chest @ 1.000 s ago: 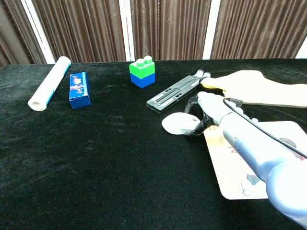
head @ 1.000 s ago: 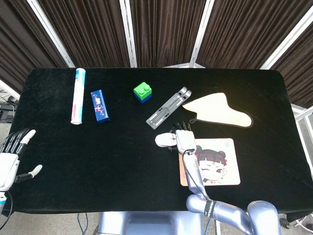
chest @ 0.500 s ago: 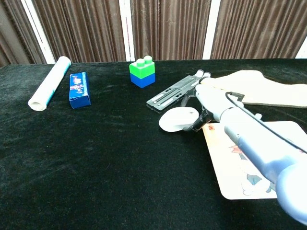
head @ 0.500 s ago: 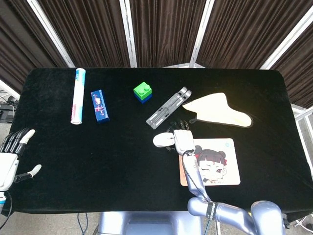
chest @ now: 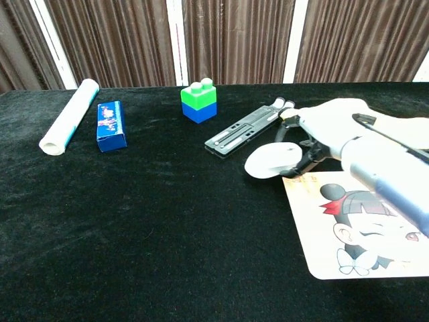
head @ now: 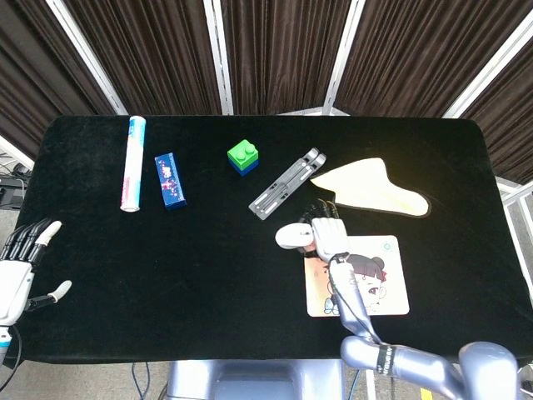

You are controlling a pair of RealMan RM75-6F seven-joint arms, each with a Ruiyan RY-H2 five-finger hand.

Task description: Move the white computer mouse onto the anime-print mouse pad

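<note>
The white computer mouse [head: 291, 235] [chest: 270, 162] is held at its right side by my right hand [head: 327, 234] [chest: 323, 132], whose fingers curl around it. It sits just past the upper left corner of the anime-print mouse pad [head: 371, 283] [chest: 362, 228], over the black cloth. The pad lies flat near the table's front edge, its printed girl's face partly hidden by my right arm. My left hand [head: 20, 267] hangs off the table's left front corner, fingers apart and holding nothing; only the head view shows it.
A grey folding stand [head: 287, 183] [chest: 247, 128] lies just behind the mouse. A cream cloth [head: 376, 188] [chest: 375, 125] lies behind the pad. Further left are a green-and-blue block [head: 242, 157], a blue box [head: 170, 178] and a white tube [head: 132, 162].
My right hand has carried the mouse to the right, up to the pad's upper left corner, and the arm still covers part of the pad. The left hand stayed put.
</note>
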